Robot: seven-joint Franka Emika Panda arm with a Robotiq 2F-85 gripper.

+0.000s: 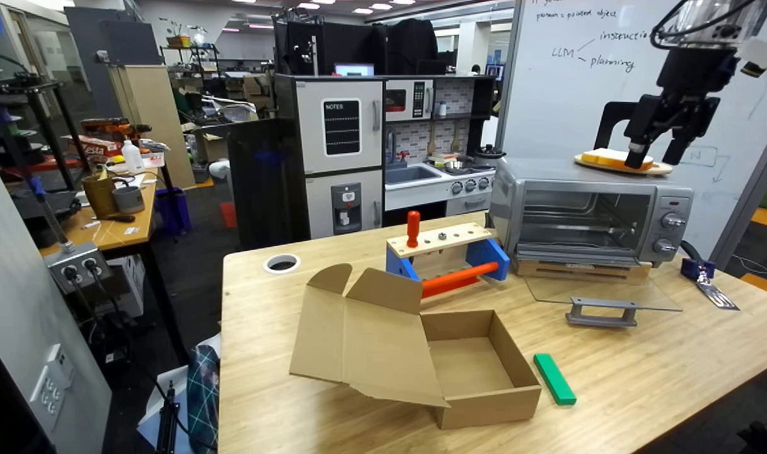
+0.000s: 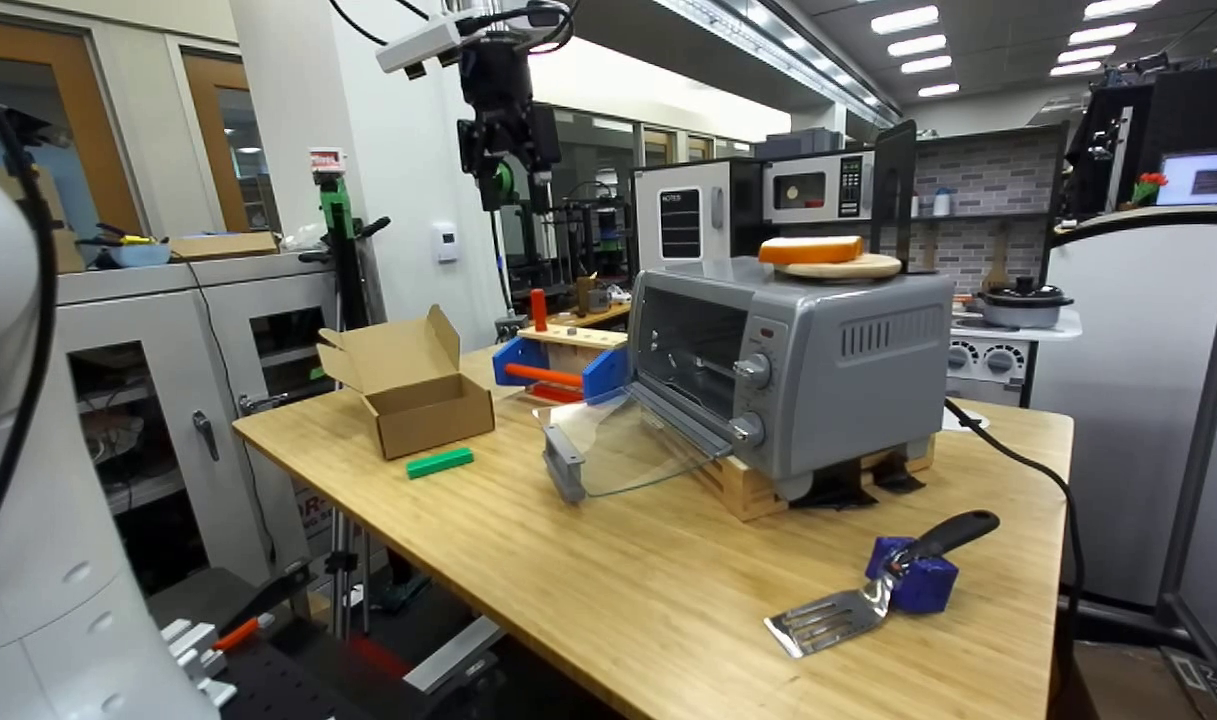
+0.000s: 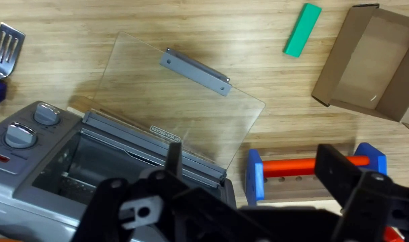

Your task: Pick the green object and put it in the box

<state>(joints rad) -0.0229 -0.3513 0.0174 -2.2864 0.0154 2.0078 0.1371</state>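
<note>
The green block [image 1: 554, 379] lies flat on the wooden table beside the cardboard box [image 1: 490, 407], apart from it. It also shows in an exterior view [image 2: 440, 462] and near the top of the wrist view [image 3: 302, 30]. The box stands open with its flaps folded outward; it shows in an exterior view [image 2: 436, 428] and at the right of the wrist view [image 3: 340, 55]. My gripper [image 1: 655, 154] is open and empty, high above the table; it also shows in an exterior view [image 2: 515, 195]. In the wrist view its fingers [image 3: 249, 151] are wide apart, well away from the block.
A silver toaster oven [image 1: 506, 208] stands on the table with its glass door [image 3: 191, 101] lowered. Bread on a wooden plate [image 2: 848, 268] sits on top. A blue toy tool bench with an orange-red bar [image 1: 462, 277] stands behind the box. A spatula [image 2: 833, 622] rests on a blue block [image 2: 926, 585].
</note>
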